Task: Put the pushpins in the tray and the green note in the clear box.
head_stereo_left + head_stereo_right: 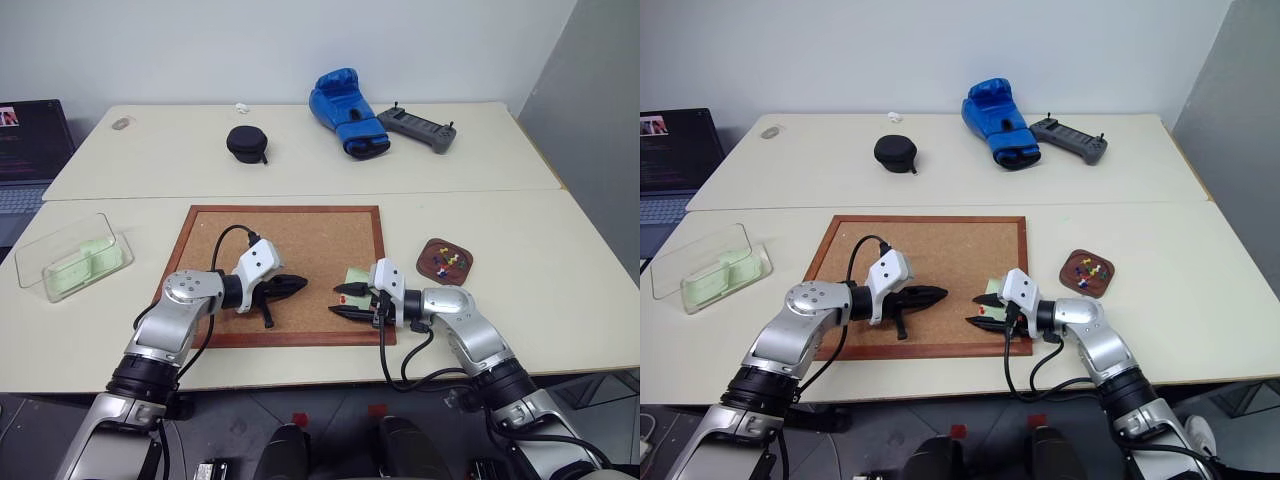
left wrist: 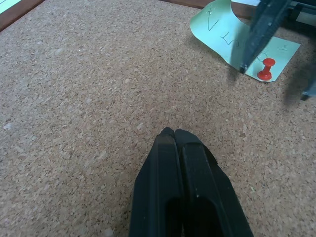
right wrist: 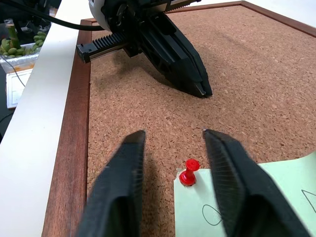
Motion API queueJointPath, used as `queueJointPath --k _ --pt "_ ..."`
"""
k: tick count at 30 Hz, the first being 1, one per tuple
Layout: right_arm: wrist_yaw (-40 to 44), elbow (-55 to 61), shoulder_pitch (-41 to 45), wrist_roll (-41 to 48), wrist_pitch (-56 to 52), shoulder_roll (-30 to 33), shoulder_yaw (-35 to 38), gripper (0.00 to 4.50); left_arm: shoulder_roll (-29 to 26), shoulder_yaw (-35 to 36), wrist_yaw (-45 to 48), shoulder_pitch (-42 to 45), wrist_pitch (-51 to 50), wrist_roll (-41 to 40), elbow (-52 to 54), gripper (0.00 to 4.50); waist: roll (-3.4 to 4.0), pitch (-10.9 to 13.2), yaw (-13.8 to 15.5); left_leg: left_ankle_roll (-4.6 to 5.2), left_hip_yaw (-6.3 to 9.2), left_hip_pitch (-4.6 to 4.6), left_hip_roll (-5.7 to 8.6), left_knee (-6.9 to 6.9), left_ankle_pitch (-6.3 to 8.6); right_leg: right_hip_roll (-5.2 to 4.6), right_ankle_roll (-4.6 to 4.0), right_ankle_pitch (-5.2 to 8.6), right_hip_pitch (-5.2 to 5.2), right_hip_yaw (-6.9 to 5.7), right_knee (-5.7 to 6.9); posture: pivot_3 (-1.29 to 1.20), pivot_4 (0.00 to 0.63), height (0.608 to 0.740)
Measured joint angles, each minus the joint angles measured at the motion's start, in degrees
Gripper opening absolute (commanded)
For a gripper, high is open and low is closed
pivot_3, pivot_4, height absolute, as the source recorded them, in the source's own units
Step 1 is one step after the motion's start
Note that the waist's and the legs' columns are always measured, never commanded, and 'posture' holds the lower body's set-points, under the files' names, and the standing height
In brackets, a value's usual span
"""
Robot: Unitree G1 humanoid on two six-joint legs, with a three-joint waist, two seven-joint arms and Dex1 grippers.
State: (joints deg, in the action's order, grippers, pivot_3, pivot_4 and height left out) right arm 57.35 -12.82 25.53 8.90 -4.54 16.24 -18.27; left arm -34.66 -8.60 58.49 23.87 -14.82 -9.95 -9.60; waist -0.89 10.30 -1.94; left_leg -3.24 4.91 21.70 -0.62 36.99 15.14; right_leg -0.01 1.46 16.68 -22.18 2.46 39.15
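On the worktop (image 1: 560,300), the cork board (image 1: 300,240) carries the green note (image 3: 247,197), half hidden by the right tool (image 1: 345,301) in the head views. A red pushpin (image 3: 188,172), upright at the note's corner, is seen between that tool's spread fingers. The left tool (image 2: 173,132) is pressed together.

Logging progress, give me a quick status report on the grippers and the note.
Left gripper shut, over the cork board. Right gripper open astride the red pushpin. Pin not yet gripped, green note pinned. Nothing in the way.
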Motion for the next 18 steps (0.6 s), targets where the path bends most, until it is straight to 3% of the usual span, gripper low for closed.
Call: queueJointPath --k 6,18 --pt "-0.4 0.0 0.2 -0.9 0.2 0.0 0.3 0.02 0.0 0.0 0.1 0.0 -0.1 0.0 0.0 0.00 0.00 0.0 0.0 0.00 0.01 0.00 0.00 0.00 0.00 0.00 0.00 0.00 0.00 -0.01 0.00 0.00 0.150 0.740" --pt "-0.2 -0.4 0.4 -1.1 1.4 0.3 0.3 0.01 0.0 0.0 0.0 0.0 -0.2 0.0 0.1 0.00 0.00 0.0 0.0 0.00 0.00 0.00 0.00 0.00 0.00 0.00 0.00 0.00 0.00 0.00 0.01 0.00 0.150 0.740"
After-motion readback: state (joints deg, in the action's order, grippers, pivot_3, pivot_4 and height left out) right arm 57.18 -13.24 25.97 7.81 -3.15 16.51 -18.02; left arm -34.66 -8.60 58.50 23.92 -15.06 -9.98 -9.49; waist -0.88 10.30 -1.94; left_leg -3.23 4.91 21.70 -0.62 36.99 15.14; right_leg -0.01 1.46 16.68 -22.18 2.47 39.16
